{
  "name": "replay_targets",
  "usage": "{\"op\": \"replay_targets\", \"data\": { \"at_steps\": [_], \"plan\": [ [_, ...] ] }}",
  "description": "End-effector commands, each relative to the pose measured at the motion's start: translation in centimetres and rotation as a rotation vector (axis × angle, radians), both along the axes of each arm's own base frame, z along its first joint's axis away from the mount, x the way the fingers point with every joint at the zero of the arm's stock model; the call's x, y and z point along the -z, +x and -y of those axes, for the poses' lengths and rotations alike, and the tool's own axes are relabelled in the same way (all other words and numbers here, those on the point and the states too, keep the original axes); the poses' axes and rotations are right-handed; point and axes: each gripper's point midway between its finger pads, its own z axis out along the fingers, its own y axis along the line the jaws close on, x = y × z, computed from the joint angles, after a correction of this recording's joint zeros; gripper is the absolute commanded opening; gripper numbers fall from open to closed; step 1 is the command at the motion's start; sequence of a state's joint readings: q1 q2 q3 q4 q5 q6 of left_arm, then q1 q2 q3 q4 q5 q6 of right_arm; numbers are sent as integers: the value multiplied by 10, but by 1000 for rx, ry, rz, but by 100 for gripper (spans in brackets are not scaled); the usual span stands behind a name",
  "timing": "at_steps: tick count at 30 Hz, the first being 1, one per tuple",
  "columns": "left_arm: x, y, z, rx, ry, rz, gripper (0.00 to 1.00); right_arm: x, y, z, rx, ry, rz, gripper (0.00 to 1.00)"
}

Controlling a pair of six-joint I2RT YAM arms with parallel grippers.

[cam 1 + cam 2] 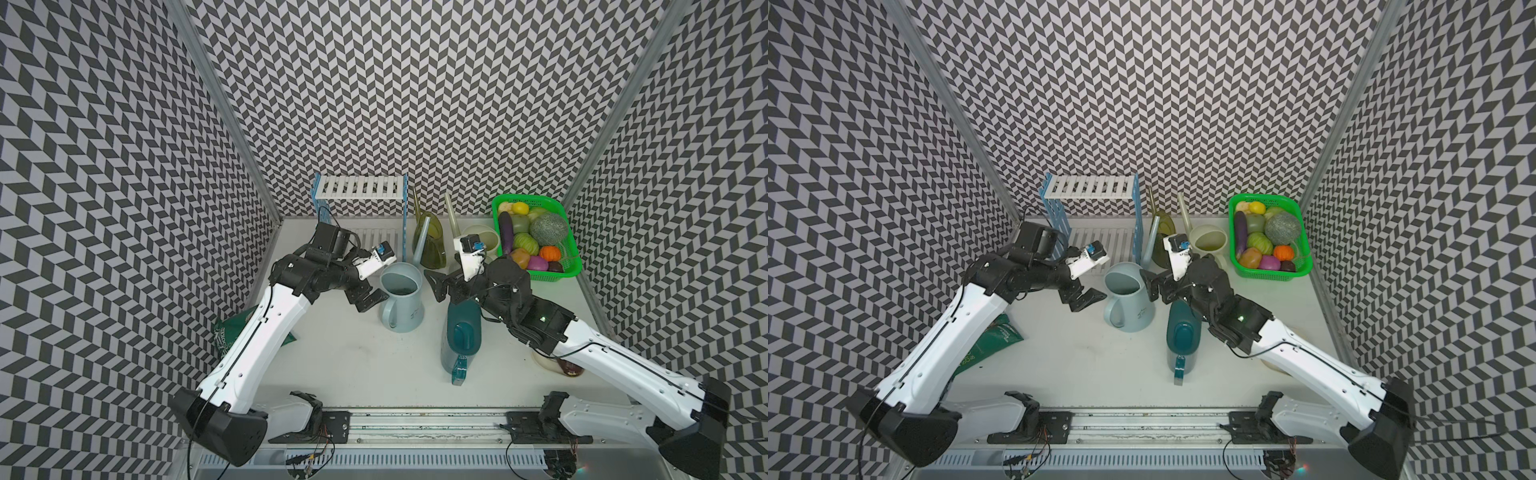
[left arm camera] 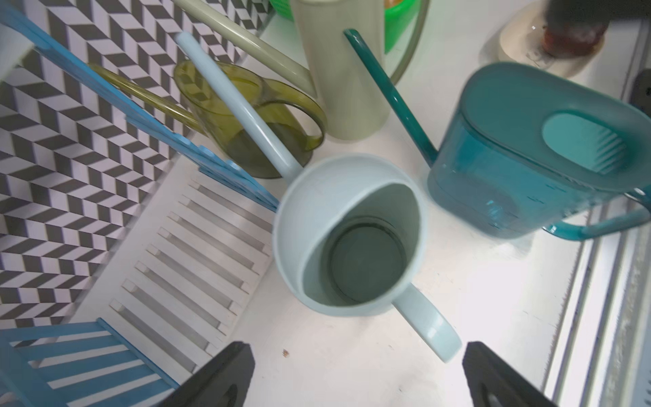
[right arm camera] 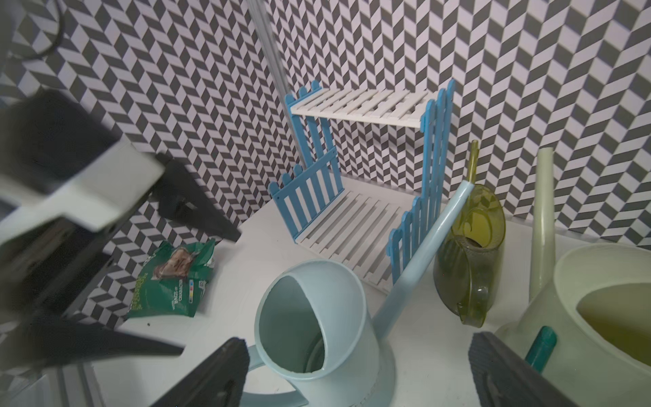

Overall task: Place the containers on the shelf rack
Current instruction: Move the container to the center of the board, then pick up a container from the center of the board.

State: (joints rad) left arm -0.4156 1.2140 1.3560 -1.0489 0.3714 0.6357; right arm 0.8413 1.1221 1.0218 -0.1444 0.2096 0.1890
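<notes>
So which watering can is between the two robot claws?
The light blue watering can, upright between the left gripper and the right gripper. The olive can, cream can and teal can are not.

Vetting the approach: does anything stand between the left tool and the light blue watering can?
Nothing visible does. The open left tool sits beside the light blue watering can, apart from it, only bare table between.

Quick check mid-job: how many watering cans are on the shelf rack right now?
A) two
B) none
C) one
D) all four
B: both shelves of the rack are bare, and the light blue can, teal can, olive can and cream can all stand on the table.
</notes>
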Motion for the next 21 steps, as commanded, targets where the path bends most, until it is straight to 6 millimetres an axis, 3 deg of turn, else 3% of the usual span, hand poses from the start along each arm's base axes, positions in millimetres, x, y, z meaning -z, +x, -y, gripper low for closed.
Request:
{"op": "replay_targets", "data": {
  "at_steps": [1,7,15,21],
  "plan": [
    [32,-19,-5,3,49,-75,100,-17,8,17,113,70,49,100],
    [57,-21,13,-33,1,-138,98,-20,13,26,174,107,40,100],
    [70,5,18,-143,17,-136,96,-12,13,30,199,105,11,100],
    [75,29,-3,-246,87,-55,93,-14,14,31,209,103,14,100]
  ]
}}
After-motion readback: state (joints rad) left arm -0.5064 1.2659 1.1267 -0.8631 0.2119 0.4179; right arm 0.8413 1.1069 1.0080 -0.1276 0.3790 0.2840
